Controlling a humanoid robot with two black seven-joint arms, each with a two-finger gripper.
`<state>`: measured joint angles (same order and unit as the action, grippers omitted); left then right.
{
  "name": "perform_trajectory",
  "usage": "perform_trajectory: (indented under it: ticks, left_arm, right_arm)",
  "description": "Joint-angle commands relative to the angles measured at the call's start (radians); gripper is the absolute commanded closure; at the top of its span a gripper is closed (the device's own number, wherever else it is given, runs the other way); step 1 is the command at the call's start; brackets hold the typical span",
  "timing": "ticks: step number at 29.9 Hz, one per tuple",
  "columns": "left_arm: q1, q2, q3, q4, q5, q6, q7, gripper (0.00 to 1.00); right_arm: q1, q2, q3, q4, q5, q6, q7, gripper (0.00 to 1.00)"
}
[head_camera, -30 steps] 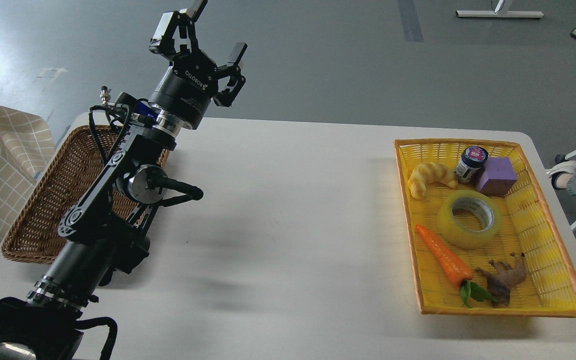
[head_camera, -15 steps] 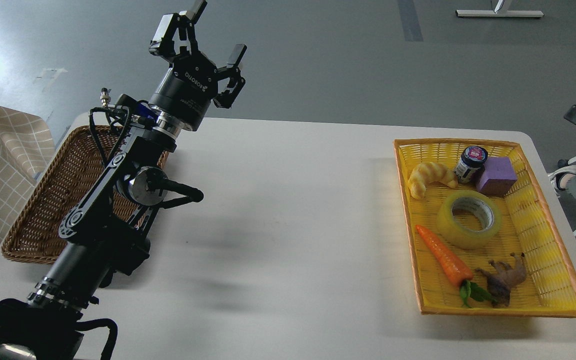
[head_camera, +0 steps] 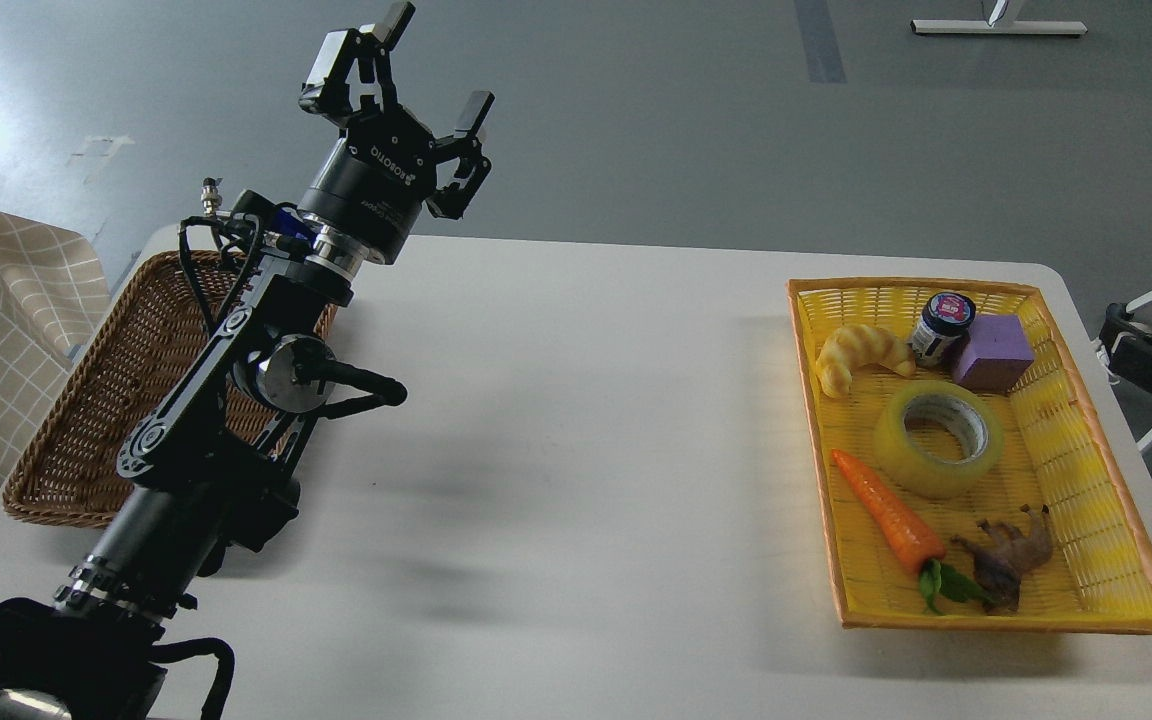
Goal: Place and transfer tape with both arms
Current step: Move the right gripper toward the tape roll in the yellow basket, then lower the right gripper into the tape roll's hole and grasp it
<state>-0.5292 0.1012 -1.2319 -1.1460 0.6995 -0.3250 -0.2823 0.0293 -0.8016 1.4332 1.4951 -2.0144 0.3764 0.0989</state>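
Since the tape (head_camera: 937,438) lies flat in the yellow basket (head_camera: 1106,560), I'd drop straight onto its rim (left pincer (head_camera: 391,75) spread, empty; right at the view's edge).

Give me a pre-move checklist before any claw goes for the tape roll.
1. Tape roll lying flat in the yellow basket, core up: ok.
2. Top of the roll uncovered: ok.
3. Room around it: not ok, toy carrot and croissant lie close.
4. Left claw open and empty: ok.
5. Right claw near the roll: not ok, off beside the basket.
6. Wicker basket on the left free to receive: cannot tell, arm hides part.
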Motion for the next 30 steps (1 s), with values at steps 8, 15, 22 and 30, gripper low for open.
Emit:
perform_trajectory:
  ticks: [8, 15, 22, 30]
  left_arm:
    - [0.009, 0.000, -0.001, 0.000, -0.002, 0.000, -0.002, 0.02]
    - [0.014, 0.000, -0.001, 0.000, -0.002, 0.000, -0.002, 0.02]
    - [0.015, 0.002, -0.001, 0.000, -0.002, 0.000, -0.003, 0.02]
    - [0.017, 0.003, -0.005, 0.000, -0.002, 0.000, -0.003, 0.02]
  right_arm:
    - [0.041, 0.093, -0.066, -0.071, -0.049, 0.035, -0.002, 0.01]
    - [0.139, 0.099, -0.149, -0.137, -0.053, 0.036, -0.005, 0.02]
    - [0.178, 0.110, -0.201, -0.148, -0.064, 0.036, -0.027, 0.05]
    - [0.173, 0.157, -0.203, -0.159, -0.089, 0.036, -0.030, 0.06]
